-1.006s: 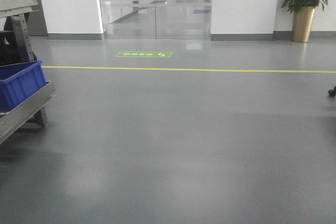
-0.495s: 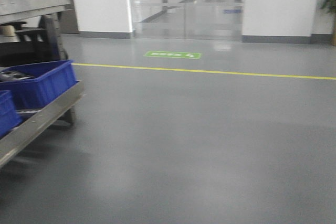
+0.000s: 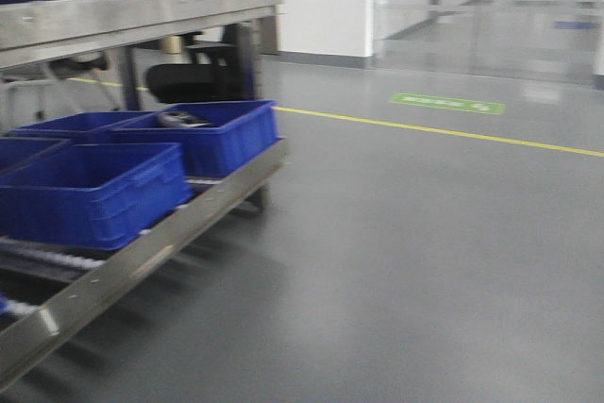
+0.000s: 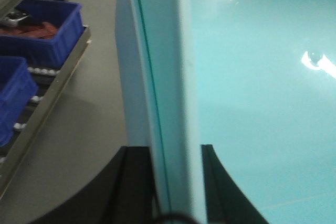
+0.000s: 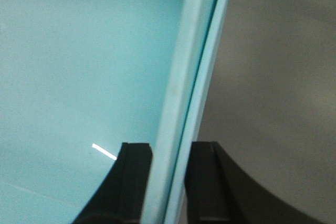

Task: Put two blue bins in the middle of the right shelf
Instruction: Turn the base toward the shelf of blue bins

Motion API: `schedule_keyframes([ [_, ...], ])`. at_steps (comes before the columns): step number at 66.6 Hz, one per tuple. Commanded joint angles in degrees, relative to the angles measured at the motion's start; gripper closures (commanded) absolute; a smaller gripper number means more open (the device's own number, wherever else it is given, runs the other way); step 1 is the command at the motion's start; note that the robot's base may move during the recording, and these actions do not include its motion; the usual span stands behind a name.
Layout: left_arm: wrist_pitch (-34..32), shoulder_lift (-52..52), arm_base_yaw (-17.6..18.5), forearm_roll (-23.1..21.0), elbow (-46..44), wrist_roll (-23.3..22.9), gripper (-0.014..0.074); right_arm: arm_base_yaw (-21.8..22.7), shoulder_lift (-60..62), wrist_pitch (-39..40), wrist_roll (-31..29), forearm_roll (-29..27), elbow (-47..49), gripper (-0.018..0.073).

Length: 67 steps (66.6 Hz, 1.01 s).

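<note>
Grey floor (image 3: 396, 261) fills most of the front view, smooth and shiny. At the left of that frame stands a metal rack (image 3: 160, 252), its lower tier sloping toward the bottom left corner.

My pale cyan bin (image 4: 252, 103) is up off the floor between my two claws. Its inside fills the right of the left wrist view and the left of the right wrist view (image 5: 79, 66). The rim shows a second edge close alongside, but I cannot tell whether one bin sits nested in another.

Dark blue bins (image 3: 94, 191) sit on the rack's lower tier.

My left claw (image 4: 176, 156) is clamped on the rim, one black finger on each side. My right claw (image 5: 168, 150) pinches the opposite rim likewise.

A yellow line (image 3: 444, 132) crosses the floor, with a green marking (image 3: 446, 103) beyond it.
</note>
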<state>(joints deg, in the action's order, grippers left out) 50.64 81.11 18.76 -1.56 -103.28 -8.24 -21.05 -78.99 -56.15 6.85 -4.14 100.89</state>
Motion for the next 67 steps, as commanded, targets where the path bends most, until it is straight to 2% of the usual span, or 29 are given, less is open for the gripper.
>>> schedule_keyframes([
  [1, -7.17, -1.19, 0.30, -2.23, -0.99, 0.09, 0.0707, -0.28, 0.77, 4.02, -0.90, -1.85, 0.75, 0.0713],
  [67, -7.17, -1.19, 0.30, -2.23, -0.99, 0.09, 0.0707, -0.28, 0.77, 4.02, -0.90, -1.85, 0.75, 0.0713],
])
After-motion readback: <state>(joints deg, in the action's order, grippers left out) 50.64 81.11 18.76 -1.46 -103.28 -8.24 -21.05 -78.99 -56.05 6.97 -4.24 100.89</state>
